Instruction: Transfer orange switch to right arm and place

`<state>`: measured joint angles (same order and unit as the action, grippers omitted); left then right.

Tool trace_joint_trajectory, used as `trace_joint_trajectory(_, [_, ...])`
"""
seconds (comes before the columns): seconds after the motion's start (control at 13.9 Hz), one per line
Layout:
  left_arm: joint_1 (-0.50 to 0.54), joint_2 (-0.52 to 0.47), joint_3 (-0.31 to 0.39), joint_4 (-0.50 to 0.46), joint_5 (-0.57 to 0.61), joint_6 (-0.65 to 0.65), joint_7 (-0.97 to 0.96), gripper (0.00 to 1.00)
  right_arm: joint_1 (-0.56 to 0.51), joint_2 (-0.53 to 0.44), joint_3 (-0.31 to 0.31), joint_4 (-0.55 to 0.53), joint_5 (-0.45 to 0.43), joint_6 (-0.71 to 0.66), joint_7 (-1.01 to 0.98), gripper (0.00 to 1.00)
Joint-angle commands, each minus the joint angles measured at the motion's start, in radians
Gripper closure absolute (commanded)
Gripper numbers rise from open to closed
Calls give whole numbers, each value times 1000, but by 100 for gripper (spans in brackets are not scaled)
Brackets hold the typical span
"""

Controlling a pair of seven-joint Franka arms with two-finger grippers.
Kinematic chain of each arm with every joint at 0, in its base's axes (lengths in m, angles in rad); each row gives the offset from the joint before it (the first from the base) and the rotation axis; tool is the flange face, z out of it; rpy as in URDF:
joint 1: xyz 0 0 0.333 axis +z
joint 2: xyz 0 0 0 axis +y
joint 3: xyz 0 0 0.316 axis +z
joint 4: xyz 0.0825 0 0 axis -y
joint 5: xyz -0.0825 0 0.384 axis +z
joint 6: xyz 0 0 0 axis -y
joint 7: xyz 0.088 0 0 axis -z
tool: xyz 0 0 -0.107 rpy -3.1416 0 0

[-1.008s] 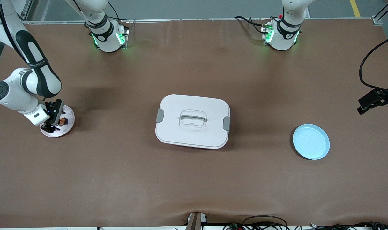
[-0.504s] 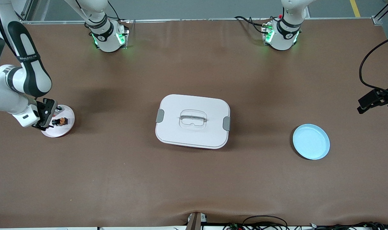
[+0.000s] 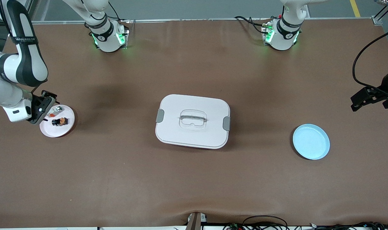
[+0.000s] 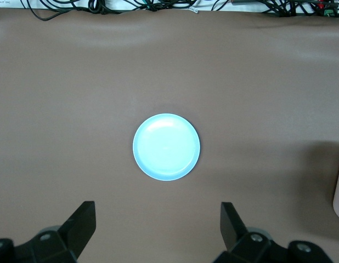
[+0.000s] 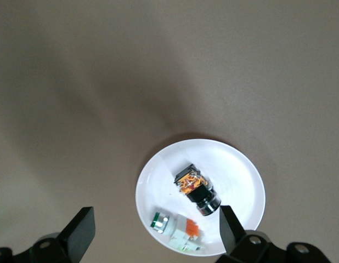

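The orange switch, a small black block with an orange face, lies on its side on a white plate at the right arm's end of the table. My right gripper hangs open and empty over the plate's edge, apart from the switch. Beside the switch on the same plate lies a silvery-white piece with a red-orange bit. At the left arm's end of the table, my left gripper hovers open and holds nothing.
A white lidded box with grey side clips stands mid-table. A light blue plate lies bare toward the left arm's end. Cables run along the table edge nearest the front camera.
My right gripper has risen off the white plate and drawn back toward the table's end, leaving the orange switch uncovered on the plate. The left gripper has shifted slightly.
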<state>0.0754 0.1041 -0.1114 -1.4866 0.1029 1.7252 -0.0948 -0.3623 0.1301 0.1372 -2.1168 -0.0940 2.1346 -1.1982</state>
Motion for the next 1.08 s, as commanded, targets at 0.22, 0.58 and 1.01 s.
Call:
trace_joint_trajectory(0.22, [-101, -15, 104, -4, -6, -15, 12, 0, 65, -109, 2, 61, -4, -183, 288, 0])
trace_joint_trajectory(0.58, [-94, -23, 96, -3, -38, -15, 4, 0, 100, -124, 2, 191, 91, -388, 559, 0])
trace_joint_trajectory(1.01, [-89, -47, 92, -9, -84, -33, 4, 0, 149, -138, 2, 330, 105, -544, 816, 0])
